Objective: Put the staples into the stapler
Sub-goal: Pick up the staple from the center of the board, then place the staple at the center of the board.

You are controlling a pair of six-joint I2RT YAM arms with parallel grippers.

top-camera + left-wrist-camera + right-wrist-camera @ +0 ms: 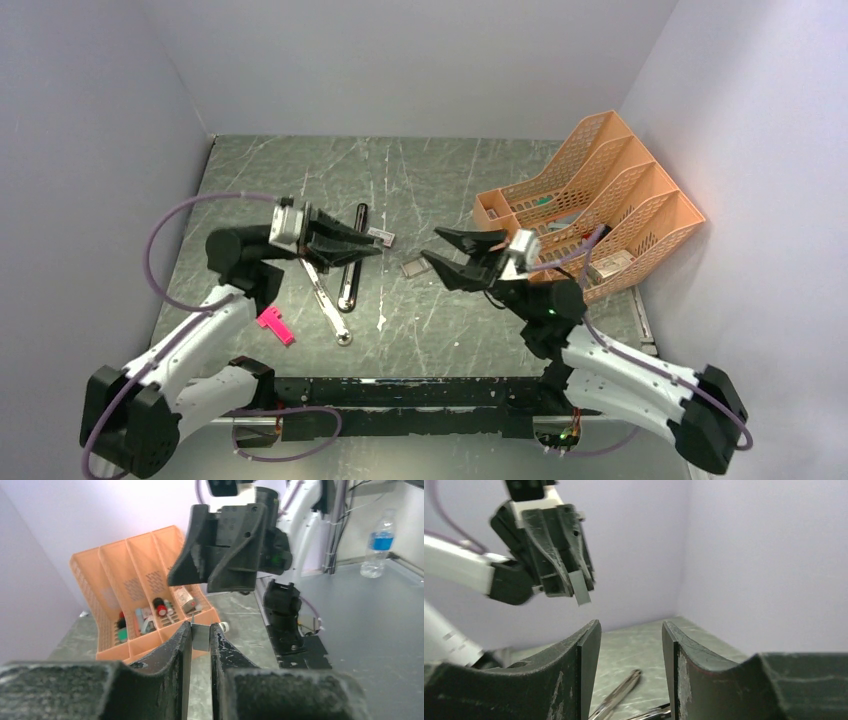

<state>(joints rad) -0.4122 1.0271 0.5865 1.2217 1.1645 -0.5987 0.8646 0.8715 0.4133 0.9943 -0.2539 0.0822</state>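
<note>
A short silvery strip of staples (200,636) is pinched between the tips of my left gripper (200,630), which is shut on it and held above the table. From the right wrist view the same staples (581,588) stick out of the left gripper (576,582). The stapler (348,285) lies swung open on the table under the left gripper (374,250), its chrome rail (325,295) angled toward the near edge. The right gripper (435,246) faces the left one a short way apart, open and empty (631,630). Below it part of the chrome rail (619,692) shows.
An orange mesh file organizer (590,215) with small items stands at the right wall. A pink plastic piece (275,325) lies near the left arm. A small labelled box (380,237) and a small grey item (413,268) lie between the grippers. A water bottle (377,547) stands off the table.
</note>
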